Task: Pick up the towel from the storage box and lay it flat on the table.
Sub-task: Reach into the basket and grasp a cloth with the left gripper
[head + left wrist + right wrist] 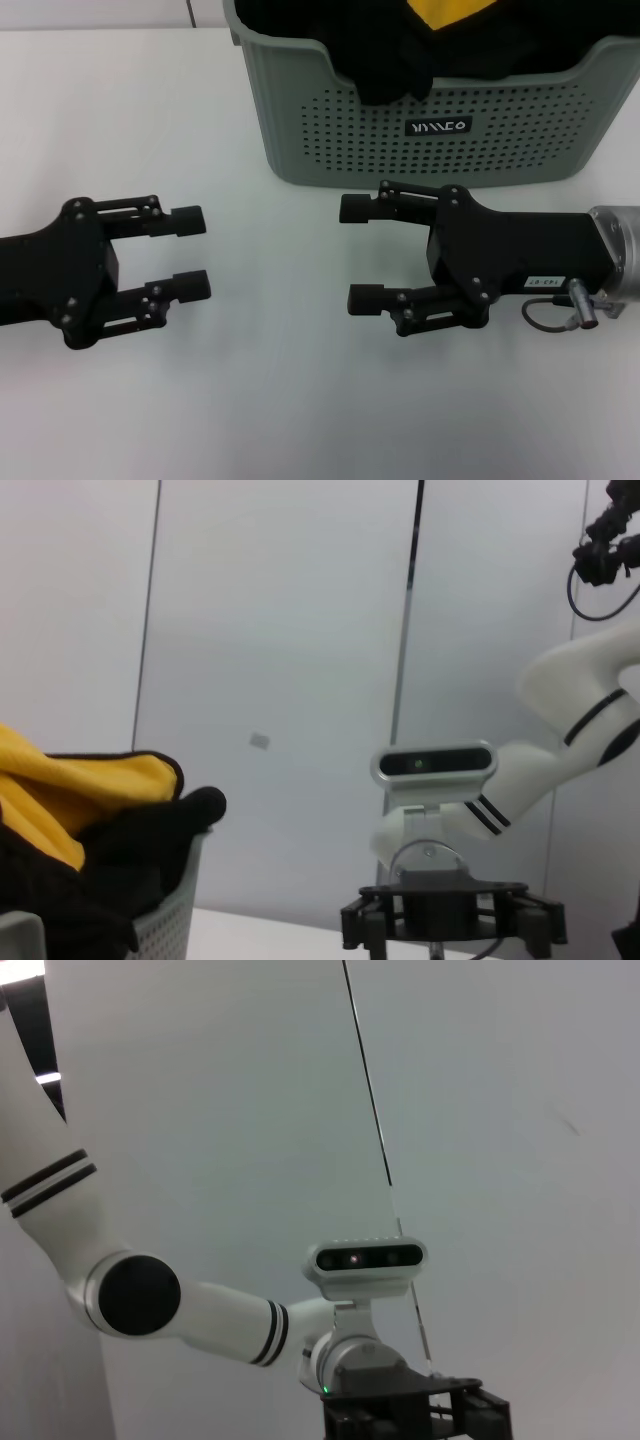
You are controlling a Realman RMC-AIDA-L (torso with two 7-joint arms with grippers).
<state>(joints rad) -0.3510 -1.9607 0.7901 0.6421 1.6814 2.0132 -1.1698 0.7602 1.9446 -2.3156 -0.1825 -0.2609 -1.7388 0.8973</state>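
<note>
Towel (447,12) in storage box (430,130), top centre-right. Left tool (190,253) lower left & right tool (358,254) centre: left part open, right wide, both empty, over desk (250,400).

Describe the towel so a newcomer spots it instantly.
On the plain white table stands a grey-green perforated plastic storage box. Inside, among plain black cloths, the bright yellow towel peeks out at the top: the only yellow thing there.

towel (450,14) in storage box (440,130) | box on table (250,400), far side
</note>
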